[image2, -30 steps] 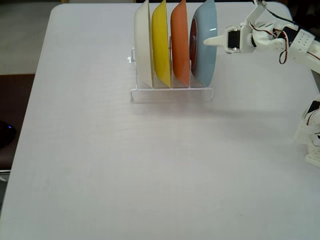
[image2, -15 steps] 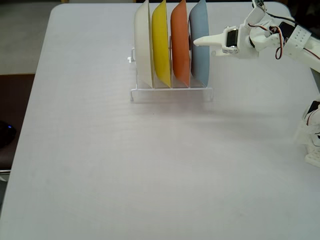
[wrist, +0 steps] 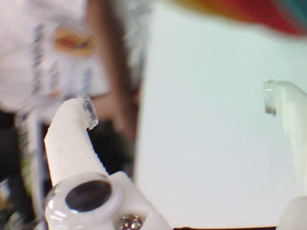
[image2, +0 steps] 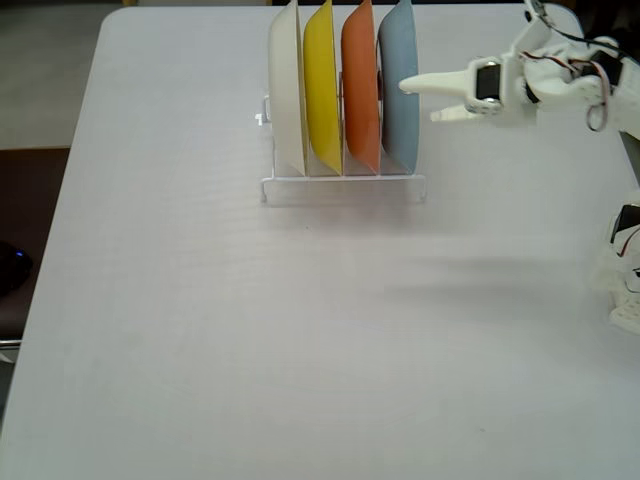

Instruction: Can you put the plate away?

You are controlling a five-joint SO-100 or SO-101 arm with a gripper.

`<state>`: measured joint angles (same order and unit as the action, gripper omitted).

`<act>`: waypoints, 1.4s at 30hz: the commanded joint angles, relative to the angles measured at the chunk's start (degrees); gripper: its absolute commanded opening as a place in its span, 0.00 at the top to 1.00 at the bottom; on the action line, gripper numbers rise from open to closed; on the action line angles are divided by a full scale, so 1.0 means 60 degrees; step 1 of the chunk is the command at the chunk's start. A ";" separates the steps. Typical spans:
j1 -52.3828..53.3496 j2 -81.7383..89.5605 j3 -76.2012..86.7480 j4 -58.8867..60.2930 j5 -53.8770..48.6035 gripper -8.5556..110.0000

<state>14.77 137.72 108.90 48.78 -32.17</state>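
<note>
Closest to the wrist camera are my two white fingertips, each capped with a clear pad, and they stand well apart with nothing between them, so my gripper is released and empty. Beyond them the wrist view is filled by a pale, glossy surface that I take to be the white table top. In the fixed view the blue-grey plate stands on edge in the rightmost slot of the clear rack, just beside the orange plate, with the yellow plate and a cream plate in the slots to the left. My gripper hangs at the plate's right face, the upper fingertip looking very near its rim or perhaps touching it; I cannot tell which. Judging from how things lie, the putting-away is essentially done: the plate is seated upright in line with the others, and I hold nothing. What seems left is only to draw my arm clear of the rack over the white table without nudging the plate.
</note>
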 commanded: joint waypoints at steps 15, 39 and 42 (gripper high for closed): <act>-0.3560 0.6577 0.7031 -0.1509 0.5259 0.60; -0.3032 0.8643 1.0811 -0.2563 0.4907 0.93; -0.2944 0.8643 1.0913 -0.2285 0.4922 0.93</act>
<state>-3.52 188.53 175.25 34.01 -2.99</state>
